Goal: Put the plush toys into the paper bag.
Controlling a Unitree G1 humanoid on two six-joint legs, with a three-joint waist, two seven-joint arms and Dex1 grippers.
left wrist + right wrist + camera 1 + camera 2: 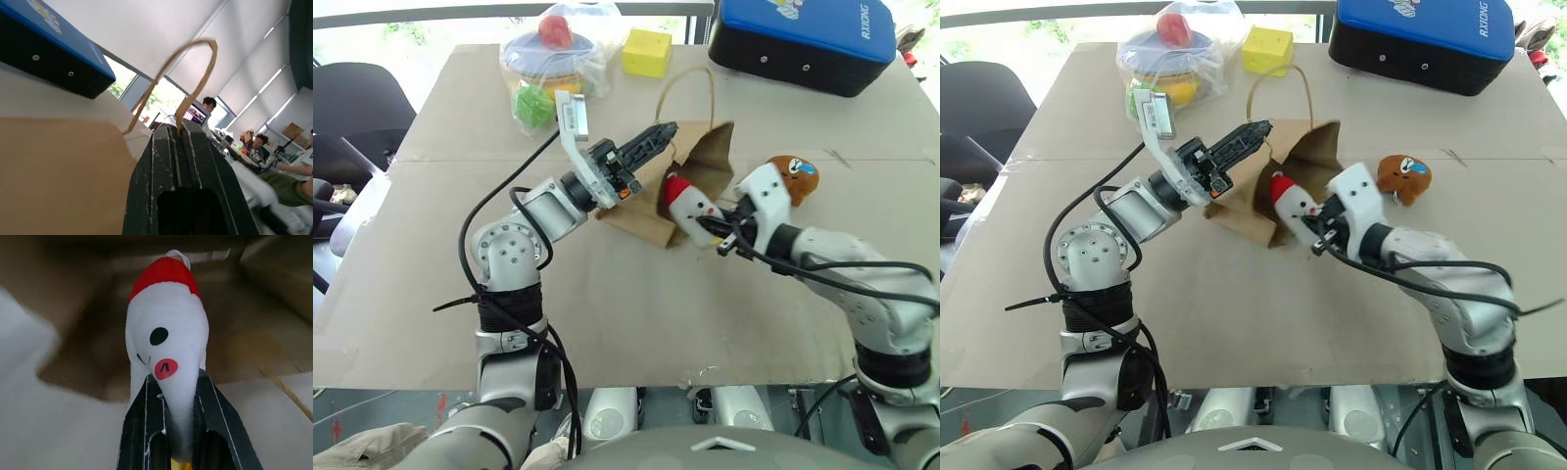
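The brown paper bag (700, 171) lies on its side mid-table with its mouth facing my right arm. My left gripper (658, 135) is shut on the bag's upper edge by a twine handle (195, 78), holding the mouth up. My right gripper (713, 230) is shut on the white plush toy (166, 347) with the red cap, whose head sits right at the bag's mouth (683, 201). The brown-orange plush toy (795, 177) lies on the table just beyond my right wrist, untouched.
A blue-and-black case (808, 41) stands at the back right. A yellow cube (646, 52) and a clear bag of colourful plastic toys (553, 59) sit at the back centre. Open tabletop (636, 323) lies in front of the bag.
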